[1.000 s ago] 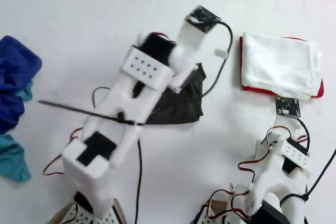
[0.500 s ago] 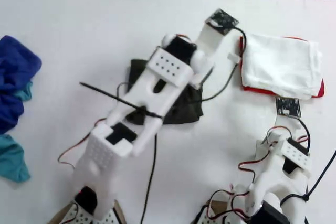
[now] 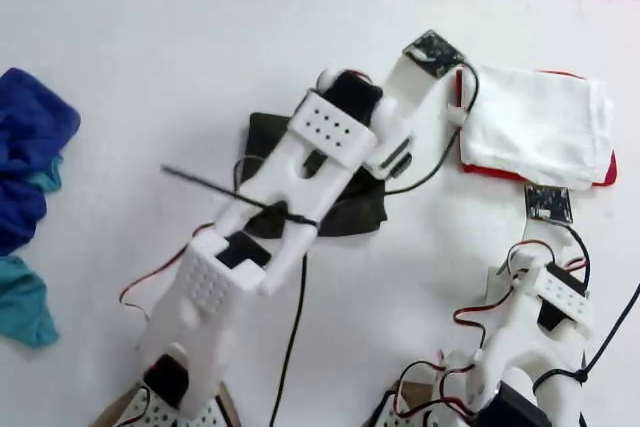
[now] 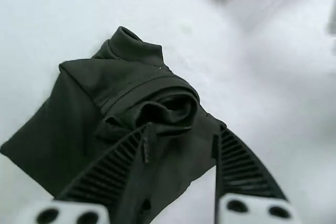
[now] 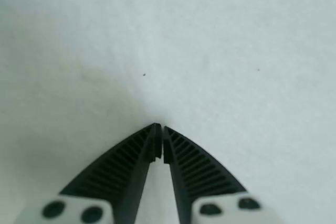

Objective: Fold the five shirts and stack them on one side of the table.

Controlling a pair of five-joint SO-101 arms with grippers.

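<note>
The left gripper (image 4: 179, 141) hangs over the dark shirt (image 4: 79, 124) with its jaws spread apart; a rumpled fold of the cloth lies between the two ribbed fingers (image 4: 128, 153), and one of them seems to rest on the fabric, though the wrist view does not settle whether it truly touches. In the high view the left arm (image 3: 260, 217) stretches on a slant across the middle of the table (image 3: 150, 47) and covers much of the dark shirt (image 3: 350, 209), which lies roughly folded, with its collar showing in the wrist view.

The right gripper (image 5: 159, 129) has its jaws closed together, holding nothing, above bare table top; the right arm (image 3: 540, 307) sits drawn back at the near right edge.

Just beyond the left arm's wrist, on the right side of the table, a folded white shirt (image 3: 535, 122) lies on top of a folded red shirt (image 3: 480, 169), whose edge peeks out beneath it. Well apart, at the far left edge, a blue shirt (image 3: 30, 147) and a teal shirt (image 3: 25, 302) lie in a crumpled heap, touching each other.
</note>
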